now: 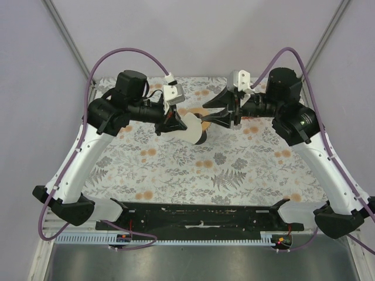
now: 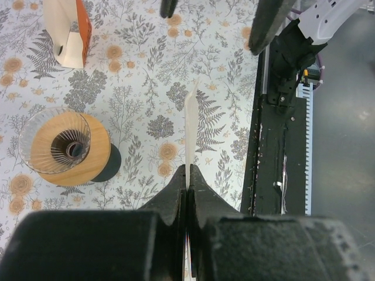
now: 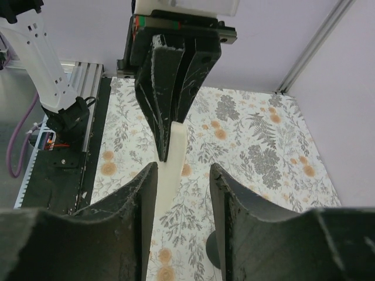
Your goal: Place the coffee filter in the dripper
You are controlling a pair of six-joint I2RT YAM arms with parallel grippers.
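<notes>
The left end effector [image 2: 187, 171] clenched the thin white paper cone filter [image 2: 191, 126], light and probably crease-prone, by one edge, while the right end effector [image 3: 183, 178] stood parted, grasping nothing.

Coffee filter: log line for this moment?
left gripper: shut on coffee filter | right gripper: open, fingers either side of it | dripper: no filter

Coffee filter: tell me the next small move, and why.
Probably close the right gripper on the coffee filter. Its fingers stand open on either side of the paper, while the left gripper is shut on it, holding it edge-on. After that, one gripper could carry it towards the dripper.
</notes>
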